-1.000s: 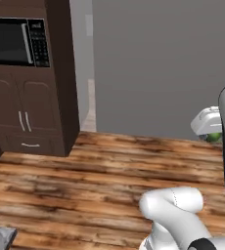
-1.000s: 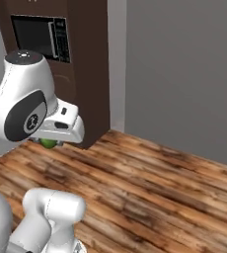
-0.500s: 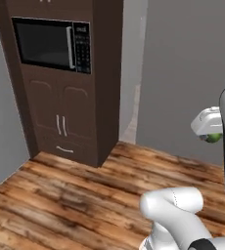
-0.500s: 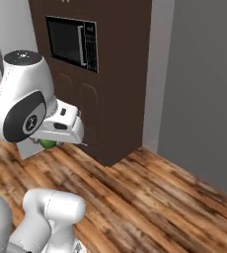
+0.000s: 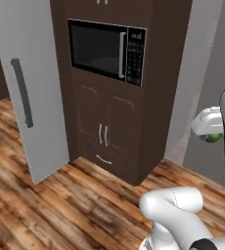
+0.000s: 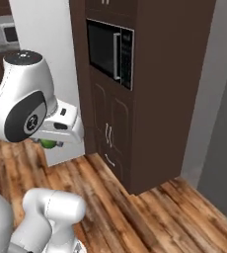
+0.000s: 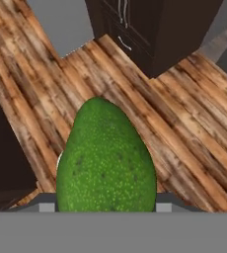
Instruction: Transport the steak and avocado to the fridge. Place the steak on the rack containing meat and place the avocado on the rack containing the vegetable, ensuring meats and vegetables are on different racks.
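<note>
My gripper [image 7: 105,203] is shut on the avocado [image 7: 105,158], a bumpy green fruit that stands up between the fingers in the hand view, high above a wooden floor. From the left base view the gripper [image 5: 208,129] hangs at the right edge with the avocado [image 5: 213,138] peeking out below it. In the right base view the avocado [image 6: 47,144] shows under the white hand at the left. The fridge [image 5: 31,88] appears as a silver-grey door with a long dark handle, also seen as a pale panel [image 6: 46,49]. The steak is out of view.
A dark brown cabinet tower [image 5: 134,127] with a built-in microwave [image 5: 107,51] stands right of the fridge door. Wooden floor [image 5: 60,205] spreads in front of both. A grey wall [image 6: 219,99] runs to the right of the cabinet.
The whole scene has shifted as the base drove: the cabinet and microwave sit further right, and the fridge door has come into view. The gripper still holds the avocado.
</note>
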Robot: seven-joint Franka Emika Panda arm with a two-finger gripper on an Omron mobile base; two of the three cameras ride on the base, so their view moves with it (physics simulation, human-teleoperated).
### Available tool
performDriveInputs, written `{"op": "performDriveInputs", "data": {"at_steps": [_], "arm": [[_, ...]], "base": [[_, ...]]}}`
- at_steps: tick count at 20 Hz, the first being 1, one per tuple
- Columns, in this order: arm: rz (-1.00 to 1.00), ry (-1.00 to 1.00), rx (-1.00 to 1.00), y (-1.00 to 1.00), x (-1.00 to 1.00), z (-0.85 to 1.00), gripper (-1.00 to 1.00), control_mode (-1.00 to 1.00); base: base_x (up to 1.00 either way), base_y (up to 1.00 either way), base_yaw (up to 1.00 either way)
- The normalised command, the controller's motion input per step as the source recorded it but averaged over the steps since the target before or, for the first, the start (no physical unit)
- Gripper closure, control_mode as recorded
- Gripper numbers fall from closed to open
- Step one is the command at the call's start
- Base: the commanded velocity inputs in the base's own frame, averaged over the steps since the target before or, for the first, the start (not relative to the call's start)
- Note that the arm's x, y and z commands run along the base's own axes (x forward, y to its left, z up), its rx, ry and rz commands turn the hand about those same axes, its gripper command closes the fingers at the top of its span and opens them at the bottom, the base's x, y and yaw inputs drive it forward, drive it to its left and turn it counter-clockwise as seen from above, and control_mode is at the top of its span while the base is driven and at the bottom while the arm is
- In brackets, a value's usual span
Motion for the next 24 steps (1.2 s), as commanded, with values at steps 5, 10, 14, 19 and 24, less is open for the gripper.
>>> {"op": "performDriveInputs", "data": {"at_steps": [5, 10, 14, 19, 24], "arm": [[0.0, 0.0, 0.0, 0.0, 0.0, 0.0, 1.0, 1.0], [0.0, 0.0, 0.0, 0.0, 0.0, 0.0, 1.0, 1.0], [0.0, 0.0, 0.0, 0.0, 0.0, 0.0, 1.0, 1.0], [0.0, 0.0, 0.0, 0.0, 0.0, 0.0, 1.0, 1.0], [0.0, 0.0, 0.0, 0.0, 0.0, 0.0, 1.0, 1.0]], "base": [[1.0, 0.59, 0.34], [1.0, 0.63, 0.36], [1.0, 0.37, 0.58], [0.98, 0.37, 0.57], [1.0, 0.11, 0.34]]}}
